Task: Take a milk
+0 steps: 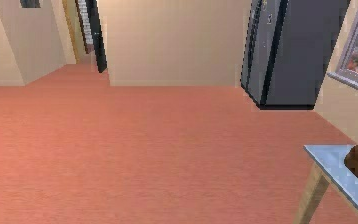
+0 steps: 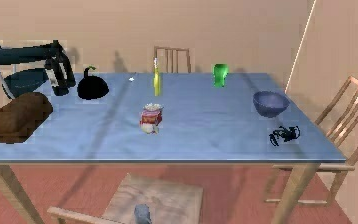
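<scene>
Carton (image 2: 152, 117), white with a red band, stands upright on the blue desk (image 2: 212, 135), a little left of the desk's middle in the arm side view, its long axis vertical. Which way its face points is too small to tell. Whether the hand is apart or together cannot be told.

Just beyond the carton stands a slim yellow bottle (image 2: 157, 78), upright and apart from it. Farther toward the view's right are a green cup (image 2: 221, 75), a blue bowl (image 2: 270, 102) and, near the desk's front corner, a small dark tangled thing (image 2: 284, 134). Toward the left lie a black rounded thing with a stalk (image 2: 92, 88), a brown loaf (image 2: 19, 118) and the robot's own dark teal arm (image 2: 29, 58) at the far corner.

Wooden chairs stand at the far side (image 2: 172, 58), the right end (image 2: 344, 118) and the near side (image 2: 152, 198).

In the forward view, a reddish floor (image 1: 157, 140) runs to a dark fridge (image 1: 292, 55) and a doorway (image 1: 90, 35); the desk's corner (image 1: 332, 160) shows at lower right.
</scene>
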Controlling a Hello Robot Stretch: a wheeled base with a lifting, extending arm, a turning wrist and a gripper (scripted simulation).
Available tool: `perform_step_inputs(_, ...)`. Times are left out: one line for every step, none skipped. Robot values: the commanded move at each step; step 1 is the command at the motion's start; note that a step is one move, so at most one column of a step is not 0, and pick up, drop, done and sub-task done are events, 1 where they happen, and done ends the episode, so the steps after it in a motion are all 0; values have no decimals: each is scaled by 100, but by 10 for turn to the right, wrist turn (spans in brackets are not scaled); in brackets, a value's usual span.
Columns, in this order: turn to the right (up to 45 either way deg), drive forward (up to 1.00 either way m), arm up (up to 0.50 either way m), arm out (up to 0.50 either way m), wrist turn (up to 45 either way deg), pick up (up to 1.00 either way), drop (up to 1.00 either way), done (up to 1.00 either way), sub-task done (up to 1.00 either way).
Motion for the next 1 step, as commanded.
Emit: perform_step_inputs(0,0,50,0,0,0,0,0,0)
